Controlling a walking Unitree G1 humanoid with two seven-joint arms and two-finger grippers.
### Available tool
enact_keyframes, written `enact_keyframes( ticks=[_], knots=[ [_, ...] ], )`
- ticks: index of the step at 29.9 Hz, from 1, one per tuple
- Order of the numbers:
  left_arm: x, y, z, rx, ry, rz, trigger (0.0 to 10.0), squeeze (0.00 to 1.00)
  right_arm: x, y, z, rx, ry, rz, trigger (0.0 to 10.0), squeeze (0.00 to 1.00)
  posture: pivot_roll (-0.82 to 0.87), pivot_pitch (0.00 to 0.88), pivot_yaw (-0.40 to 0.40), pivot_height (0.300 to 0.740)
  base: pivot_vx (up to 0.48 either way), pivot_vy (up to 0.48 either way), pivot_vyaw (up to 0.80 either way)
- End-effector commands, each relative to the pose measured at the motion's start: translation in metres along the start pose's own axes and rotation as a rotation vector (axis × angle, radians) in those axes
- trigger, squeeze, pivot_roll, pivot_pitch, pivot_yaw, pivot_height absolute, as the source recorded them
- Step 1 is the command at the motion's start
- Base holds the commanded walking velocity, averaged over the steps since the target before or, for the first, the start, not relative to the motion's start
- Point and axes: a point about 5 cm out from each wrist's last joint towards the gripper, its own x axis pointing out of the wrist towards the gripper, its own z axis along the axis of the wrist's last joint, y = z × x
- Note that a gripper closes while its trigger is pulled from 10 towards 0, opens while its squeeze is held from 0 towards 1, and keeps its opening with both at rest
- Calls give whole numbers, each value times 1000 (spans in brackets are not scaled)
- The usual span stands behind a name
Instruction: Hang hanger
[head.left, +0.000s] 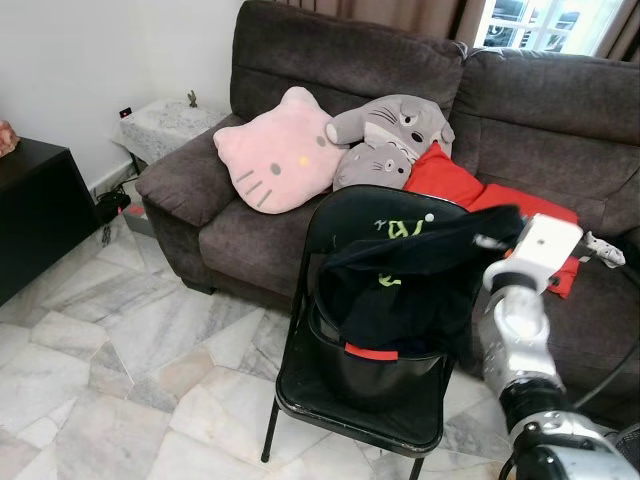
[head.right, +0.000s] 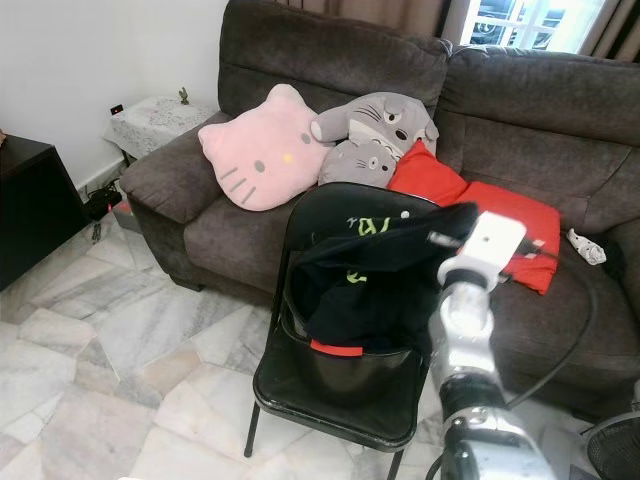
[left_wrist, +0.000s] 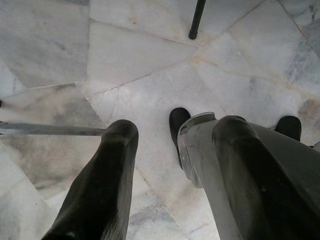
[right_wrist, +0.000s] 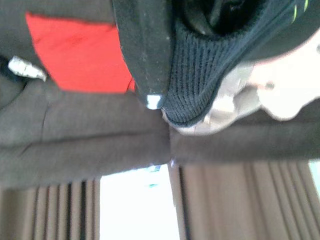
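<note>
My right end effector (right_wrist: 165, 65) is raised over the black folding chair (head.left: 300, 385), and its fingers (right_wrist: 142, 50) are pinched on a black garment (head.left: 420, 275) with green lettering. I cannot make out a hanger inside the cloth. The garment drapes from my grip down into a dark bucket (head.left: 375, 385) with a red band that sits on the chair's seat. In my right wrist view the ribbed black collar (right_wrist: 192, 85) of the garment lies right against my finger.

Behind the chair stands a dark grey sofa (head.left: 560, 110). On it, beyond the chair's back, lie a pink cat-face cushion (head.left: 280, 150), a grey plush toy (head.left: 385, 135) and a red cloth (head.left: 450, 180). Brown curtains (right_wrist: 50, 220) hang behind the sofa.

My left end effector (left_wrist: 170, 170) hangs low beside the chair, pointing at the marble floor (head.left: 100, 340), with its two black fingers (left_wrist: 102, 185) spread apart and nothing between them. One chair leg (left_wrist: 196, 19) stands on the floor just beyond it.
</note>
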Motion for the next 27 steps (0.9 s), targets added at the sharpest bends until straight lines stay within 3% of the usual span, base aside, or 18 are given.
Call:
enact_keyframes(
  ticks=[1, 6, 11, 18, 19, 21, 22, 27],
  knots=[
    [-2, -7, -10, 8, 44, -25, 10000, 0, 15, -5, 34, 20, -115, -22, 0, 0, -32, 0, -46, 740, 0, 0, 0],
    [-2, -8, -10, -6, 45, -21, 10000, 0, 31, -15, 68, 17, -199, -68, 0, 0, -29, 0, -53, 740, 0, 0, 0],
    [-2, -8, -10, -10, 45, -20, 10000, 0, 36, -19, 81, 24, -224, -87, 0, 0, -30, 0, -50, 740, 0, 0, 0],
    [-2, -8, -10, -5, 47, -23, 10000, 0, 47, -29, 136, 4, -399, -140, 0, 0, -41, 0, -47, 740, 0, 0, 0],
    [-2, -8, -10, -5, 48, -24, 10000, 0, 48, -31, 157, -1, -476, -148, 0, 0, -41, 0, -47, 740, 0, 0, 0],
    [-2, -8, -11, -6, 48, -24, 10000, 0, 47, -32, 178, -17, -556, -155, 0, 0, -41, 0, -47, 740, 0, 0, 0],
    [-2, -8, -11, -6, 48, -24, 10000, 0, 42, -32, 206, -41, -669, -162, 0, 0, -45, 0, -47, 740, 0, 0, 0],
    [-2, -8, -12, -7, 50, -26, 10000, 0, 16, -27, 266, -46, -938, -185, 0, 0, -51, 0, -44, 740, 0, 0, 0]
  ],
)
